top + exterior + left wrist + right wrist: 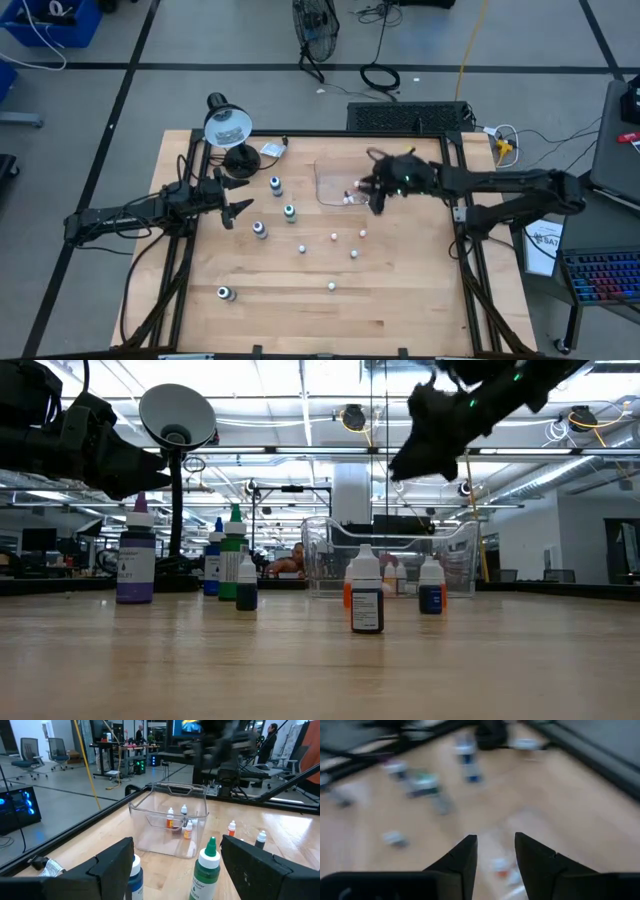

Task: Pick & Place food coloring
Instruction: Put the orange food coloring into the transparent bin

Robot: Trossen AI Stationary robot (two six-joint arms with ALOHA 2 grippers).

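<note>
Food coloring bottles stand scattered on the wooden table: larger blue- and green-topped ones (275, 185) (290, 212) (260, 230) and tiny white ones (334, 237) (353, 254). A few tiny bottles (170, 817) stand inside the clear plastic tray (325, 170). My right gripper (378, 203) hangs open above the tray's right side, high above it in the low view (430, 440), with nothing between its fingers (495, 857). My left gripper (240, 197) waits open at the table's left, pointing level toward the green-topped bottle (206, 867) and the tray (160, 837).
A desk lamp (227, 127) stands at the table's far left corner, behind my left gripper. One larger bottle (225, 293) stands near the front left. A crumpled wrapper (272, 150) lies by the far edge. Bare wood stretches along the near edge (400, 310).
</note>
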